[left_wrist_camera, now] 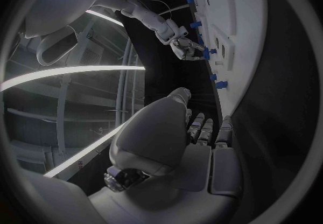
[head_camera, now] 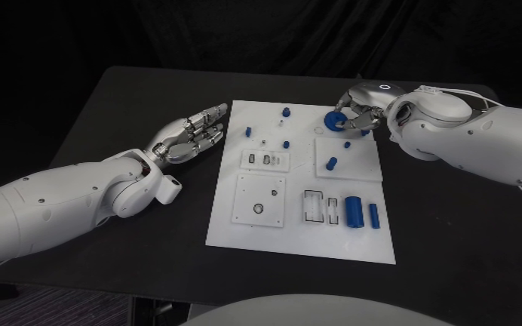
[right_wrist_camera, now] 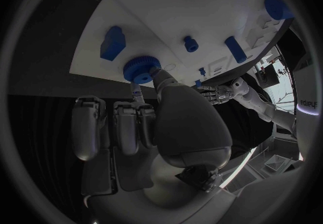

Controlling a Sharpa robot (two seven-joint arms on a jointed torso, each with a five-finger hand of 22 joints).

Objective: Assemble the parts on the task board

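Observation:
The white task board (head_camera: 305, 235) lies in the middle of the black table. At its far right corner my right hand (head_camera: 357, 112) pinches a blue round part (head_camera: 335, 121), just over the board. In the right wrist view the thumb and a finger close on this round part (right_wrist_camera: 141, 69), beside a blue block (right_wrist_camera: 112, 42). My left hand (head_camera: 191, 136) hovers by the board's left edge, fingers stretched out and holding nothing. The left wrist view shows my left hand (left_wrist_camera: 182, 138) and, far off, my right hand (left_wrist_camera: 188, 49) at the board (left_wrist_camera: 236, 14).
Small blue pegs (head_camera: 285, 112) stand at several spots on the board's far half. A blue cylinder (head_camera: 354, 211) and a blue bar (head_camera: 374, 216) lie at its near right. White inset plates (head_camera: 261, 199) sit near the middle. Bare black table (head_camera: 130, 99) surrounds the board.

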